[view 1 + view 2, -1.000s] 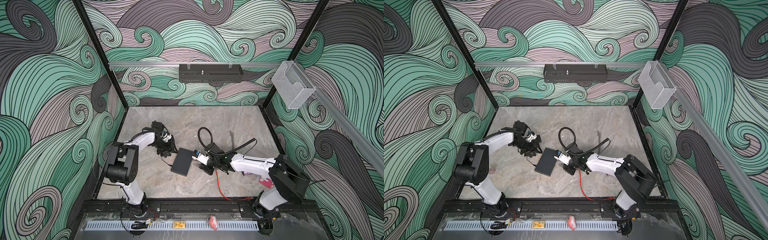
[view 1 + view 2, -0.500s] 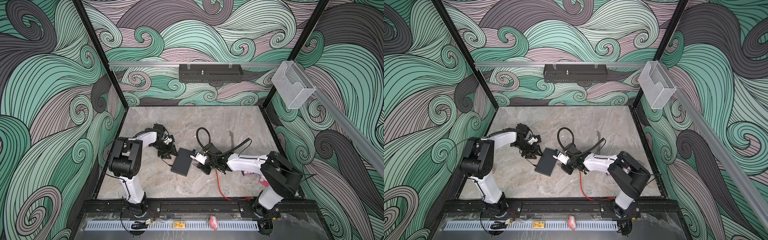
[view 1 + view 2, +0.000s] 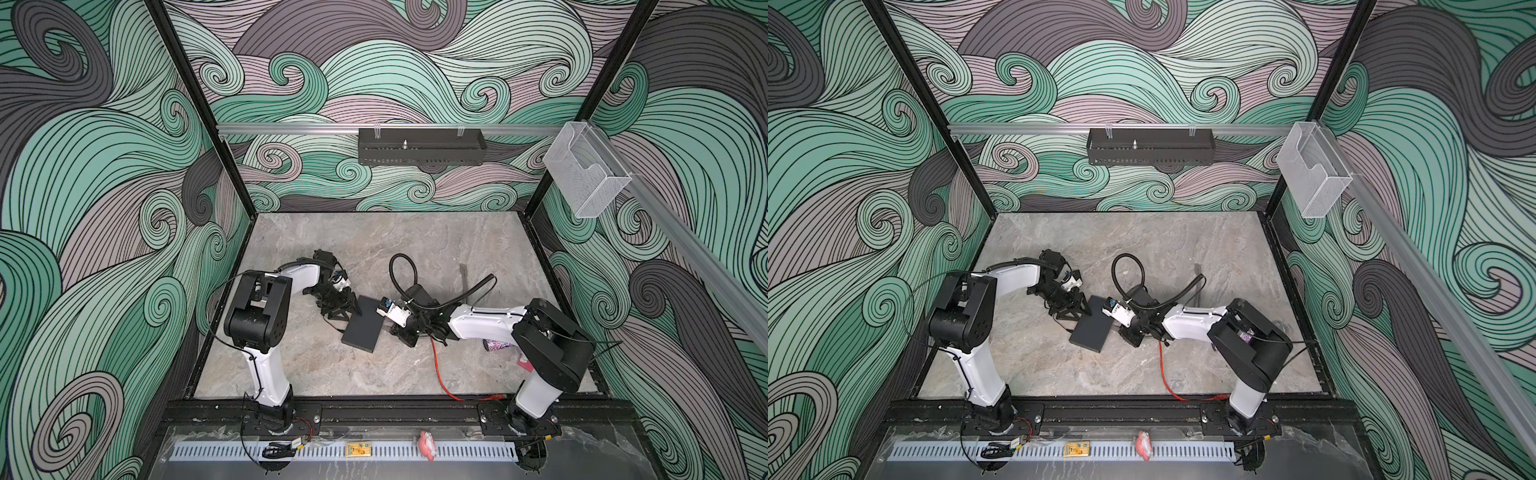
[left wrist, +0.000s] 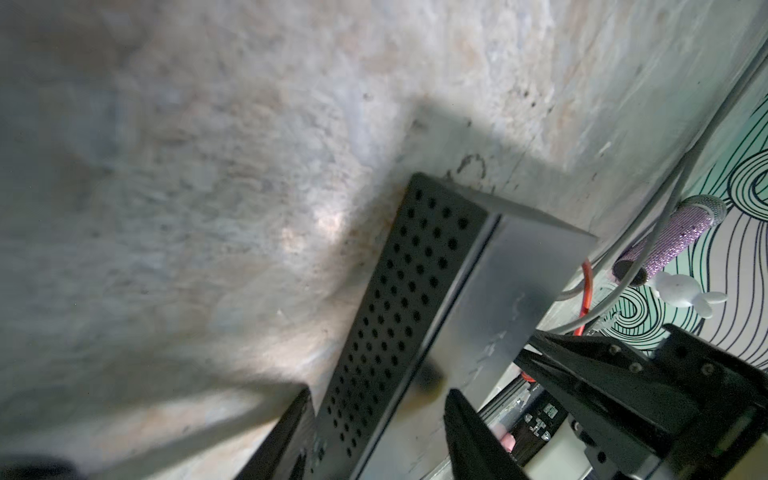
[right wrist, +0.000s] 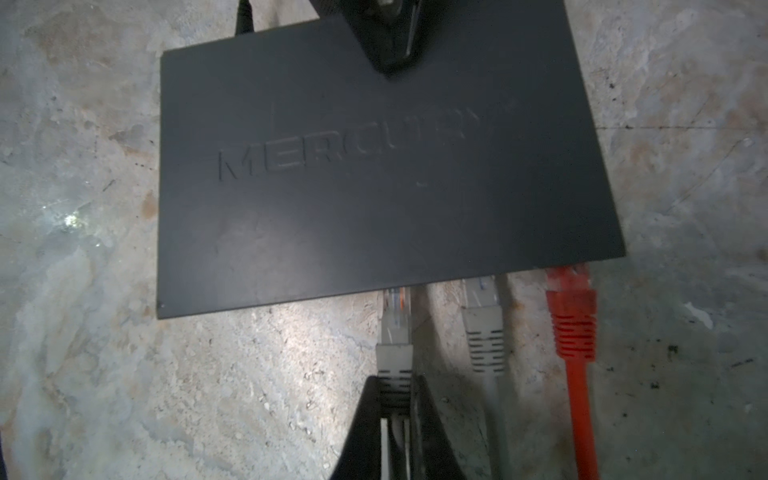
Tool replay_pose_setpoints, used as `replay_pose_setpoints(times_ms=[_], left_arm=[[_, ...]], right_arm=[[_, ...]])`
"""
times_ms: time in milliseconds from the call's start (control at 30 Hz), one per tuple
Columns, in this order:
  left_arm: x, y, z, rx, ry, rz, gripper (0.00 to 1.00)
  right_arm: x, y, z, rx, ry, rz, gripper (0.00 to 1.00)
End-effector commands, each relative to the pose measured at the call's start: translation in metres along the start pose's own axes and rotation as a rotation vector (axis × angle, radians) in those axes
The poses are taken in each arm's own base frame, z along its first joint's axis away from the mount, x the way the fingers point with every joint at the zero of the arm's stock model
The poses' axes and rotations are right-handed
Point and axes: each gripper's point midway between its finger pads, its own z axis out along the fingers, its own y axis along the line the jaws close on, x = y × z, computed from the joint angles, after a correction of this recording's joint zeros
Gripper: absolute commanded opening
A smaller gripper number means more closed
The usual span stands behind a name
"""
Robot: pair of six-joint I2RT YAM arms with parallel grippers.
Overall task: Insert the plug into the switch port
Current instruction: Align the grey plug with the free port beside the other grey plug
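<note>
Right pincer (image 5: 395,399) pinches the grey plug (image 5: 393,332) by its boot, tip at a port mouth of the switch (image 5: 332,187), flat on the tabletop (image 5: 83,208); left pincer (image 4: 378,395), half-wide, straddles its far corner. Drive straight and level, bracing against sliding

Both top views were bright, evenly lit and sharp, with wide-angle stretch toward the edges. The left wrist view was dim and smeared, a hard shadow falling across the table (image 4: 457,137). In the right wrist view glare whitened the table beside the grey plug (image 5: 394,324), and the lettering on the switch (image 5: 374,216) was blurred.
</note>
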Motion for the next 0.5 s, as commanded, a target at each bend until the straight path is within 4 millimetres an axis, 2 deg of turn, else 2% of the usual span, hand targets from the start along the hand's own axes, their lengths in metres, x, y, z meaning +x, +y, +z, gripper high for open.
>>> replay_pose_setpoints(times_ms=[0, 467], left_arm=[[-0.0060, -0.0055, 0.0001, 0.008, -0.004, 0.004, 0.53], [-0.0012, -0.0117, 0.0060, 0.017, 0.015, 0.019, 0.53]], right_arm=[[-0.0139, 0.0038, -0.0021, -0.013, -0.034, 0.000, 0.00], [-0.0108, -0.0055, 0.0056, 0.048, 0.008, 0.028, 0.00]])
